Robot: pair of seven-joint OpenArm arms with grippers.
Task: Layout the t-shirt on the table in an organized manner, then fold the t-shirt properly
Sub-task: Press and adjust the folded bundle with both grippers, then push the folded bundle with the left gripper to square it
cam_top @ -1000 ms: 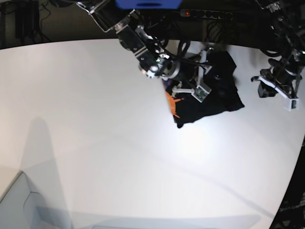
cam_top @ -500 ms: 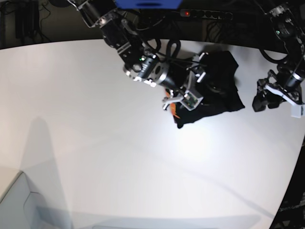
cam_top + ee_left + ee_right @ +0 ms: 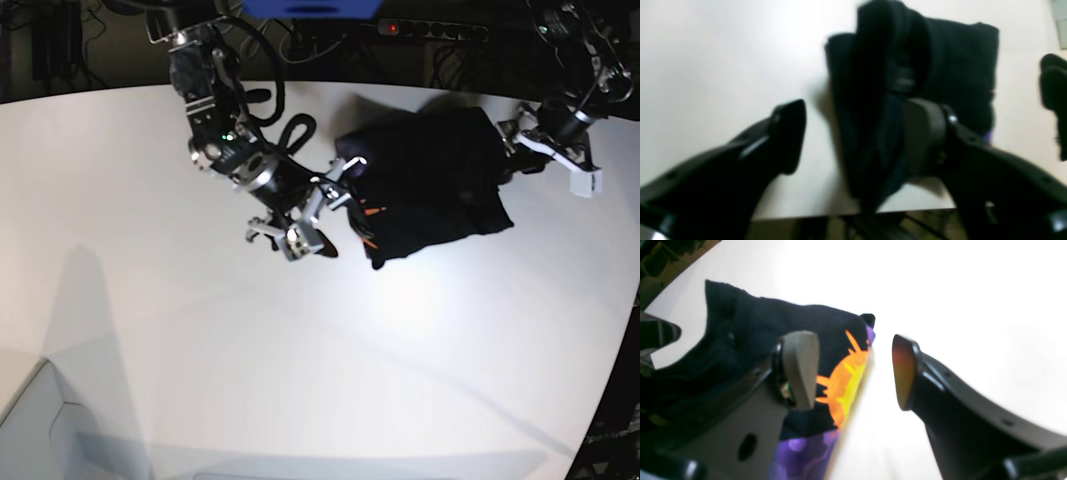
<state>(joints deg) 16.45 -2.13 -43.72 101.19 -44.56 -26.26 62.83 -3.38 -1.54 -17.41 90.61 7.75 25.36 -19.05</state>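
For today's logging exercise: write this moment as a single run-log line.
t-shirt: bunched, folded heap on table, print edge showing | left gripper: open, at shirt's edge | right gripper: open, beside shirt | phase: shirt not laid flat

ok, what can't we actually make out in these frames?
- t-shirt print: base view shows only an orange sliver; folds hide the rest.
- Same print, right wrist view: cut off by the right end effector finger and bottom edge.
- Left wrist view: blurred; left end effector contact with the cloth unclear.
- Table: near edge cut off.
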